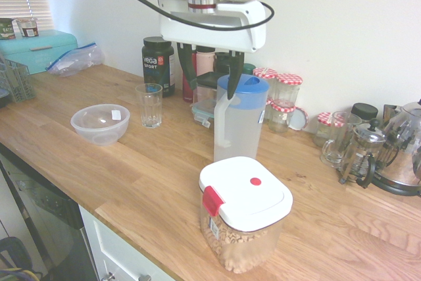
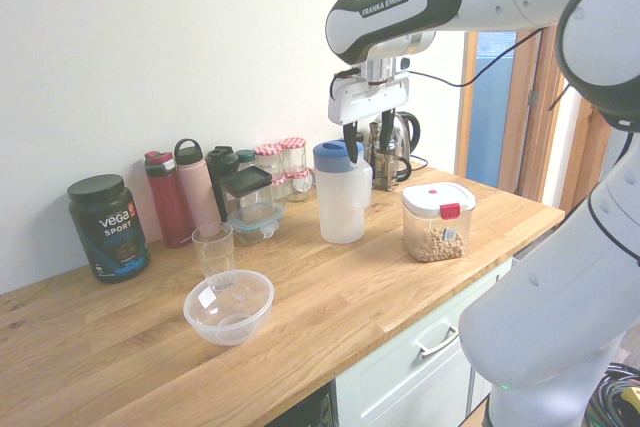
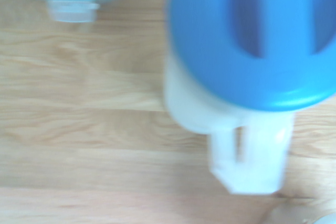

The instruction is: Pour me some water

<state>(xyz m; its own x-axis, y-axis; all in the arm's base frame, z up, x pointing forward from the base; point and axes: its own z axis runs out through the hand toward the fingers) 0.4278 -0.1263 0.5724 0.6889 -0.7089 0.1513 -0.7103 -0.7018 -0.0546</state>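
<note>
First exterior view is showing, nearest, a white-lidded container (image 1: 245,212) sitting on the wooden counter (image 1: 131,162); behind it the frosted jug (image 1: 238,126) is standing upright, with the drinking glass (image 1: 149,104) and clear bowl (image 1: 100,124) well apart. Above the jug's blue lid (image 1: 245,84), the end effector (image 1: 212,74) is hanging spread wide, gripping nothing. Filled, the jug is likely feeling heavy and its plastic slippery, so the white handle (image 1: 222,120) is looking like the best hold. Water level is staying hard to make out through the frosting.
</note>
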